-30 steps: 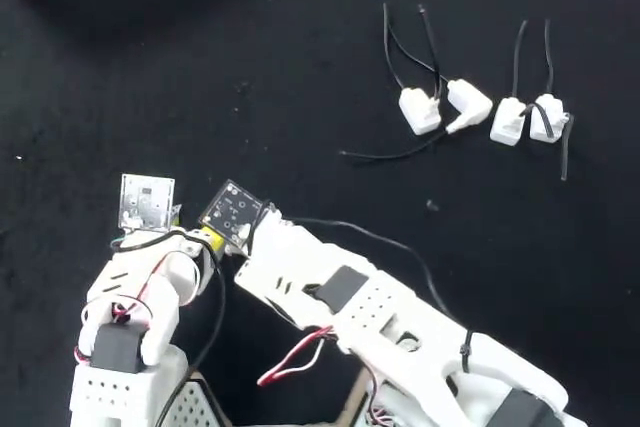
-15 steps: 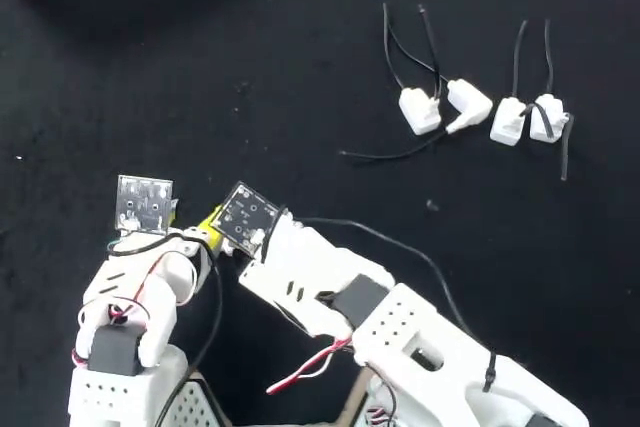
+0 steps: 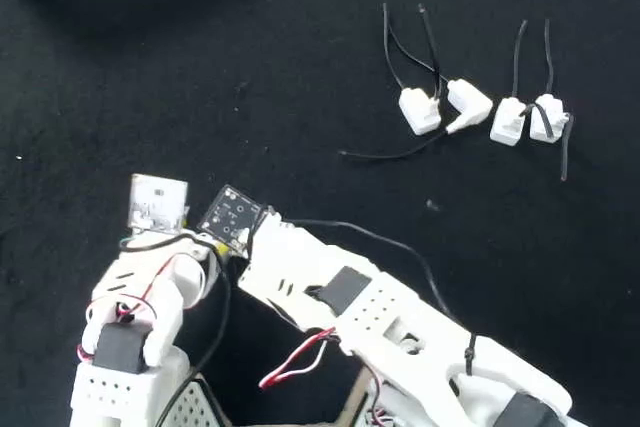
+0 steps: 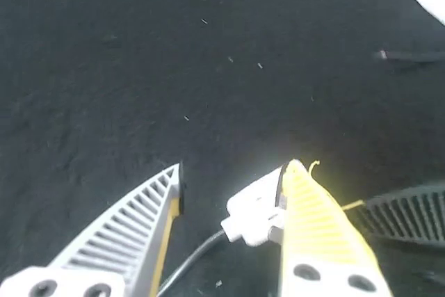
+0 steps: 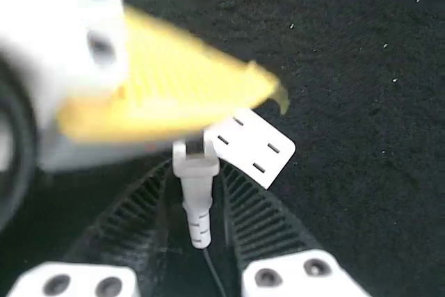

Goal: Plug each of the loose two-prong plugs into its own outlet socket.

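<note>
Looking down from the high view, you have the black counter [image 3: 200, 77] under both arms, with the left arm [image 3: 140, 297] and the right arm [image 3: 340, 297] meeting near the front left. Well apart from them, at the far right, four white corded pieces [image 3: 421, 111] lie in a loose row, their black cords trailing away.

Your right claw [image 5: 196, 172] is pinching the white two-prong plug [image 5: 195, 196] between its dark ribbed fingers, the cord running back toward the wrist. The plug's head touches one edge of the white outlet socket [image 5: 252, 147], a small flat block with slots showing. You cannot tell whether the prongs are seated.

Your left claw [image 4: 235, 168] is spread wide. Its yellow finger [image 4: 316, 227] is beside the socket, while the other finger [image 4: 132, 231] stands well clear. From the right wrist view that same yellow finger sits just above the socket.
</note>
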You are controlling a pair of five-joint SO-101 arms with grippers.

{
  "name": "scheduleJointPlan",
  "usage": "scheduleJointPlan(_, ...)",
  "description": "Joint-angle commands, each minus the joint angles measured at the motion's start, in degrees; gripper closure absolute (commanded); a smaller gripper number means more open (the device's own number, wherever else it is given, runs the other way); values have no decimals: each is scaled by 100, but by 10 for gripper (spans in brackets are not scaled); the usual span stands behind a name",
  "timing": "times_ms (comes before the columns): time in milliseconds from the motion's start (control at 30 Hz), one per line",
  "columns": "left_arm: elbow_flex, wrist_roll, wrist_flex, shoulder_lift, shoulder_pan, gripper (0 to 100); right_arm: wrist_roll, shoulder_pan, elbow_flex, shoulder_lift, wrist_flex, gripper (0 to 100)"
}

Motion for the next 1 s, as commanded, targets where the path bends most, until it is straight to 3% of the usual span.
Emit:
scheduleJointPlan(0, 4, -141, -18, -53, 84, 762, 35, -35, -251, -286, -9, 988)
scheduleJointPlan(300, 57, -141, -35, -53, -57, 762, 35, -44, -13, -1279, 448, 988)
scheduleJointPlan(967, 57, -141, -18, -53, -57, 762, 0, -26, -4, -1367, 536, 988)
